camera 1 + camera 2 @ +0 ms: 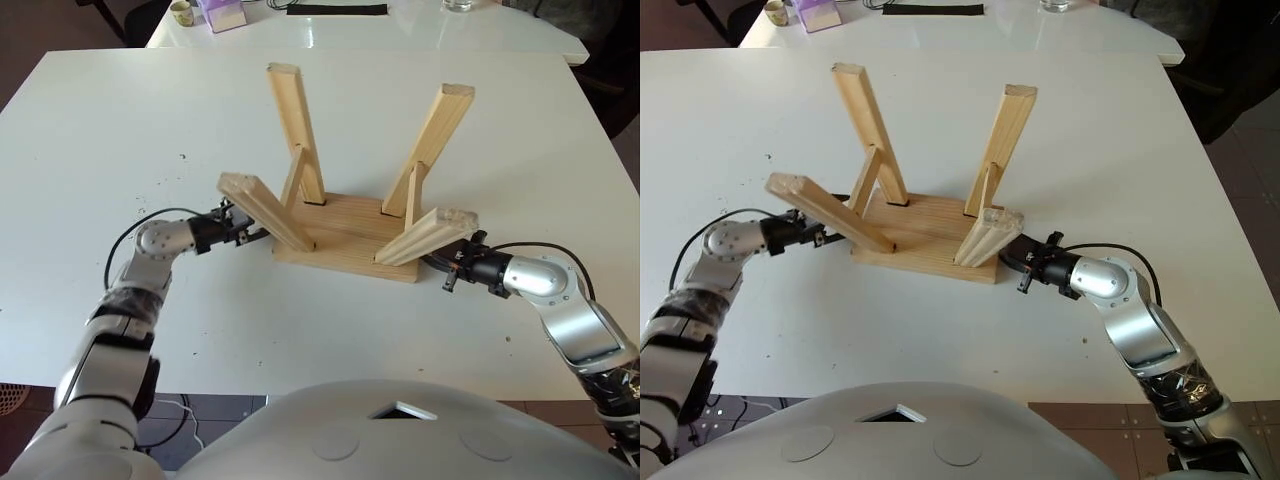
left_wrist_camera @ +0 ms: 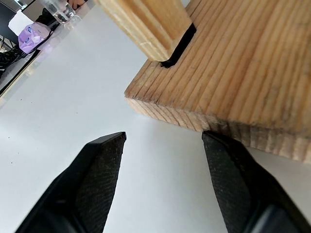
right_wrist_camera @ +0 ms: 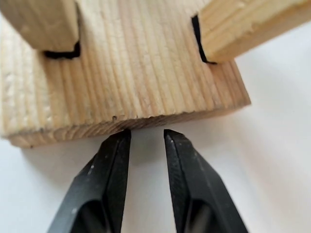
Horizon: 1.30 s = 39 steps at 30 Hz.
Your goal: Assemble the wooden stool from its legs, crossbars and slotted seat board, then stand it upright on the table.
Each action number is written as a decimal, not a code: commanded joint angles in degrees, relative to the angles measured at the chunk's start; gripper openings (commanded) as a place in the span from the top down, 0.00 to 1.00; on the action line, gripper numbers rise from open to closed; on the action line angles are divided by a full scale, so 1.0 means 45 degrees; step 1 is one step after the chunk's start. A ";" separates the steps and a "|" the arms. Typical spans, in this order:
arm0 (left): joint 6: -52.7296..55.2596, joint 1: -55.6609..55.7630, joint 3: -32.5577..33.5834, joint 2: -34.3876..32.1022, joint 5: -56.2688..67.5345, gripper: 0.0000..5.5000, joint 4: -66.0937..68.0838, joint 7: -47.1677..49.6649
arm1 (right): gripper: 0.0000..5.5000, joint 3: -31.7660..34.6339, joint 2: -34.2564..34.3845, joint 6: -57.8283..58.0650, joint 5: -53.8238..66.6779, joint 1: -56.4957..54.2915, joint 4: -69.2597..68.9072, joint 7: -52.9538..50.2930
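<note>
Seat board (image 1: 345,238) on table (image 1: 100,130), legs (image 1: 296,125) upward, between left gripper (image 1: 250,232), right gripper (image 1: 434,262).

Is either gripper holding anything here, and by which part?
Nothing is held. The left gripper and right gripper are both open at opposite edges of the seat board, clamping nothing.

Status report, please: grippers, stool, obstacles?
Left gripper open at seat's left edge. Right gripper open, narrowly, at its right edge. Stool upside down on table, four legs up. Cup, box far behind.

Bright even light, soft shadows, glare on the far table (image 1: 480,35).
</note>
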<state>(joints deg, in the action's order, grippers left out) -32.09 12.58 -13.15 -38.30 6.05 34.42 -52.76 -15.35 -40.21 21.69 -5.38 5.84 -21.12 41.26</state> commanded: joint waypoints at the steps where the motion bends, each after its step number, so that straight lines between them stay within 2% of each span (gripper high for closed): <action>1: 0.1668 -0.1382 -0.0369 0.0005 -0.0542 0.47 -0.0975 -0.0211 | 0.77 -0.0036 0.0686 -0.0723 0.0252 -0.0612 -0.0152 -0.0164; 8: 0.2972 -0.2492 0.0970 -0.1068 -0.0067 0.47 -0.2792 0.0302 | 0.77 0.1825 -0.0753 -0.1211 0.0775 0.1033 -0.0652 0.0479; 11: 0.3093 -0.3645 0.0976 -0.1459 -0.0231 0.47 -0.3732 0.0084 | 0.77 0.2177 -0.0901 -0.1426 0.0923 0.2044 -0.0921 0.0509; 16: 0.3664 -0.5082 0.0333 -0.1112 -0.0509 0.47 -0.5448 0.0288 | 0.77 0.1123 -0.0131 -0.1488 0.0550 0.2086 -0.0938 0.0236; 20: 0.4033 -0.4975 -0.0257 -0.0753 -0.0865 0.47 -0.5712 0.0435 | 0.77 0.0085 0.0734 -0.1494 0.0233 0.1769 -0.0882 -0.0131; 22: 0.4309 -0.5000 -0.0245 -0.0768 -0.0654 0.47 -0.6060 0.0389 | 0.77 0.0006 0.0697 -0.1389 0.0391 0.2045 -0.1414 0.0014; 27: 0.5852 -0.5772 0.0778 -0.1834 0.1878 0.47 -0.8778 -0.0733 | 0.77 0.1190 -0.0305 -0.0561 0.1634 0.3112 -0.3807 0.0865; 32: 0.8579 -0.7303 0.2806 -0.3366 0.4779 0.47 -1.2224 -0.1485 | 0.77 0.3294 -0.1113 0.0957 0.3717 0.3711 -0.6402 0.1788; 36: 1.0679 -0.7624 0.4391 -0.3967 0.6603 0.47 -1.3712 -0.1754 | 0.77 0.4344 -0.1764 0.1568 0.4763 0.4283 -0.7325 0.2354; 39: 1.1938 -0.7210 0.5088 -0.4202 0.7499 0.47 -1.4013 -0.1919 | 0.77 0.4560 -0.2002 0.1788 0.5104 0.4392 -0.7668 0.2455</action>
<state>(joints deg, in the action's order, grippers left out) 19.34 -22.74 9.26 -57.66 33.71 -24.25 -59.07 6.83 -49.29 30.74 11.50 26.10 -50.40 49.41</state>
